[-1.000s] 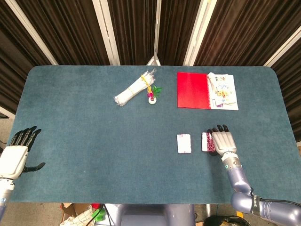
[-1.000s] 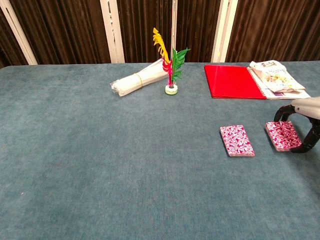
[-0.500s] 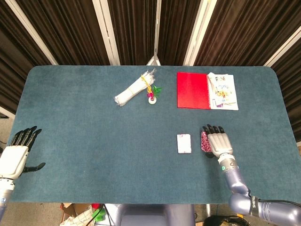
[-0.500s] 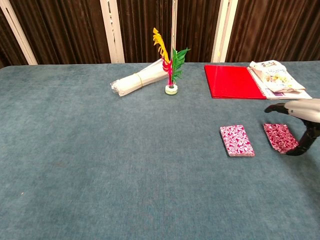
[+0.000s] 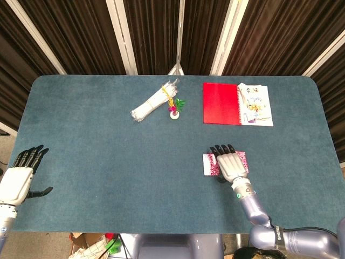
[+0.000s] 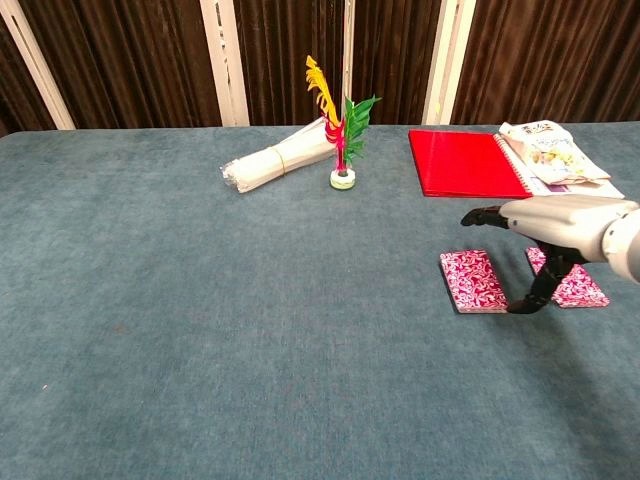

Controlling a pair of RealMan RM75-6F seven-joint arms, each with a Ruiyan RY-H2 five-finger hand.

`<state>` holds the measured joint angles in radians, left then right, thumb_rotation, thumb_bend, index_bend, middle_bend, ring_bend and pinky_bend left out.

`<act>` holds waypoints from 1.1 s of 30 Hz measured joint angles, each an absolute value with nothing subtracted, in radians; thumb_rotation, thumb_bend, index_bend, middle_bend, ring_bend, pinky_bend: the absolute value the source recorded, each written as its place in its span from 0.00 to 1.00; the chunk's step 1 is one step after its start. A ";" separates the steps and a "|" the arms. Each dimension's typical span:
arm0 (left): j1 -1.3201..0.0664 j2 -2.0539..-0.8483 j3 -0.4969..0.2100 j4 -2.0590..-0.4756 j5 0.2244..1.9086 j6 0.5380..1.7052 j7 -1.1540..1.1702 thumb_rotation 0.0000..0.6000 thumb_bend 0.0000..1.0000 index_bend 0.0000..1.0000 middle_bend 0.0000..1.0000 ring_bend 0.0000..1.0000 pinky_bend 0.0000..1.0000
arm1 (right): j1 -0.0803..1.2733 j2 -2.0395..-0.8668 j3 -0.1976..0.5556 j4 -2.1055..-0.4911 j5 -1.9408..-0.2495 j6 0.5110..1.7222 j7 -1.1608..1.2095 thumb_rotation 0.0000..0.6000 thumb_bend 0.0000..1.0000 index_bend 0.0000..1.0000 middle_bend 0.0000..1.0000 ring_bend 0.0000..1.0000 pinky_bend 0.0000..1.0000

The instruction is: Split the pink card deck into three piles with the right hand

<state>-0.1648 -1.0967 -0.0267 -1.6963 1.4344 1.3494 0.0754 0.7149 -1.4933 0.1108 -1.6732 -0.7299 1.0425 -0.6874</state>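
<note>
The left hand (image 5: 16, 181) rested off the table's near-left edge, fingers spread, holding nothing; well along the teal felt table (image 5: 97, 162) lay a bundle of white sticks (image 5: 151, 104) beside a small holder of coloured feathers (image 6: 340, 140), then a red notebook (image 5: 221, 103) with a printed packet (image 5: 257, 104) against its right side; dark curtains with pale uprights hung behind. Nearer me, the right hand (image 5: 230, 163) had slid leftward from the right pile (image 6: 575, 285), which it had been covering a second earlier, and now hovered over the gap between that and the left pile (image 6: 473, 280); its fingers were stretched flat over the left one, thumb hanging down beside it, nothing visibly in its grasp. So two pink piles lay just apart, near the front right; I judged it was going back to lift a third cut.
</note>
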 measured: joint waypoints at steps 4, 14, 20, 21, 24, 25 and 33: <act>-0.167 -1.094 -0.028 -1.697 1.430 1.345 0.070 1.00 0.00 0.00 0.00 0.00 0.00 | 0.731 -1.519 0.116 -1.651 -0.706 1.043 -0.703 1.00 0.24 0.13 0.16 0.04 0.00; -0.169 -1.088 -0.030 -1.701 1.426 1.339 0.055 1.00 0.00 0.00 0.00 0.00 0.00 | 0.756 -1.565 0.118 -1.603 -0.660 1.038 -0.726 1.00 0.24 0.18 0.23 0.09 0.00; -0.169 -1.088 -0.030 -1.701 1.427 1.341 0.052 1.00 0.00 0.00 0.00 0.00 0.00 | 0.762 -1.572 0.114 -1.600 -0.650 1.043 -0.733 1.00 0.24 0.19 0.24 0.09 0.00; -0.169 -1.087 -0.030 -1.701 1.427 1.341 0.052 1.00 0.00 0.00 0.00 0.00 0.00 | 0.762 -1.573 0.114 -1.600 -0.649 1.044 -0.733 1.00 0.24 0.21 0.25 0.10 0.00; -0.169 -1.087 -0.030 -1.702 1.427 1.341 0.052 1.00 0.00 0.00 0.00 0.00 0.00 | 0.763 -1.574 0.115 -1.599 -0.648 1.046 -0.732 1.00 0.24 0.26 0.29 0.11 0.00; -0.169 -1.087 -0.030 -1.702 1.427 1.341 0.052 1.00 0.00 0.00 0.00 0.00 0.00 | 0.764 -1.575 0.115 -1.598 -0.648 1.047 -0.731 1.00 0.24 0.28 0.30 0.12 0.00; -0.170 -1.086 -0.030 -1.704 1.426 1.340 0.052 1.00 0.00 0.00 0.00 0.00 0.00 | 0.764 -1.582 0.115 -1.591 -0.652 1.055 -0.721 1.00 0.26 0.45 0.43 0.20 0.00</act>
<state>-0.1695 -1.0865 -0.0300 -1.7045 1.4262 1.3401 0.0522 0.7635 -1.5824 0.1154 -1.5914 -0.6516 1.0555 -0.7215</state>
